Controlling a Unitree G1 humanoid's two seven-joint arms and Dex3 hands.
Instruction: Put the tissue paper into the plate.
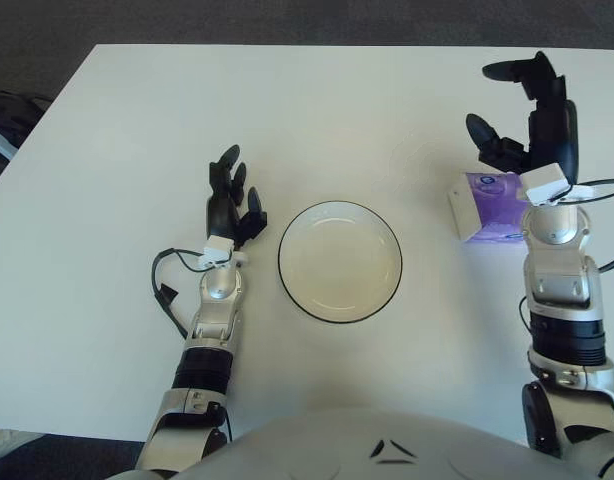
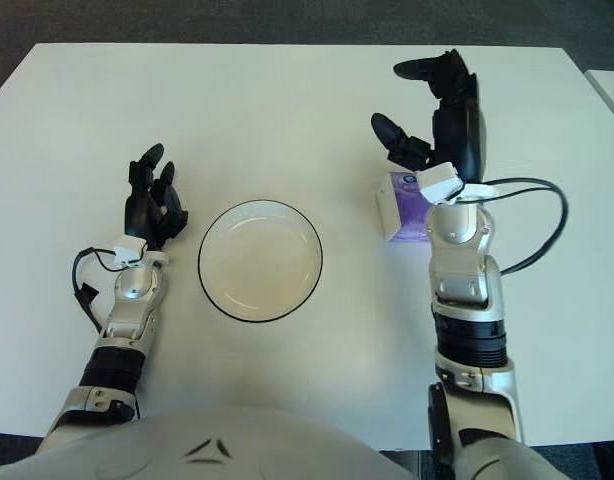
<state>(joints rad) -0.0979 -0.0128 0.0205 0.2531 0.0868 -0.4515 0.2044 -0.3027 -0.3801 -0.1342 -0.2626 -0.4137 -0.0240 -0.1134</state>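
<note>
A round white plate (image 1: 339, 261) with a dark rim sits on the white table near its front middle. To its right lies a purple and white tissue pack (image 1: 489, 205), partly covered by my right wrist. My right hand (image 1: 522, 115) hovers just beyond the pack, fingers spread and holding nothing. My left hand (image 1: 232, 198) shows to the left of the plate, fingers relaxed and empty.
The white table (image 1: 317, 110) stretches wide behind the plate. Dark carpet lies beyond its far edge. A black cable (image 1: 167, 290) loops beside my left forearm, and another (image 2: 547, 225) curls by my right wrist.
</note>
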